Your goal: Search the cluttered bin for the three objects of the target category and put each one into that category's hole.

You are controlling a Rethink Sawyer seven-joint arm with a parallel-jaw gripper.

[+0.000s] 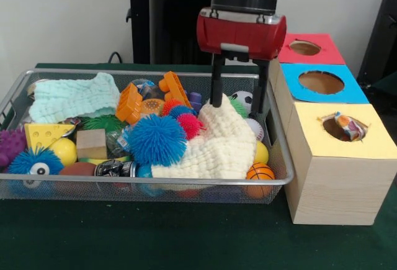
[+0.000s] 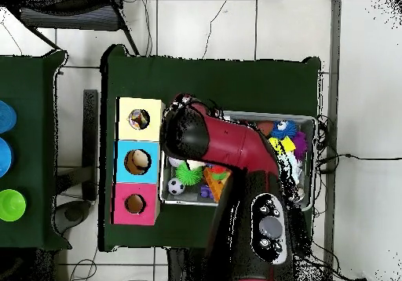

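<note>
The wire mesh bin (image 1: 279,180) is full of toys and cloths. My gripper (image 1: 239,107) hangs over its right end, just above the cream waffle cloth (image 1: 217,143), with its two black fingers (image 1: 216,87) spread apart and nothing between them. One spotted wrapper (image 1: 347,126) lies crumpled in the yellow-surrounded hole (image 1: 332,130) of the nearest wooden box. A crinkled wrapper-like scrap (image 1: 119,141) shows beside the wooden block; I cannot tell its print. In the overhead view the arm (image 2: 228,140) covers the gripper and much of the bin (image 2: 312,122); the yellow hole (image 2: 139,119) shows.
The blue-surrounded hole (image 1: 321,82) and the red-surrounded hole (image 1: 304,48) stand behind the yellow one, close to the bin's right rim. In the bin lie a mint cloth (image 1: 74,96), a blue spiky ball (image 1: 156,139), orange blocks (image 1: 170,90), a soccer ball (image 1: 243,99) and a small basketball (image 1: 260,172).
</note>
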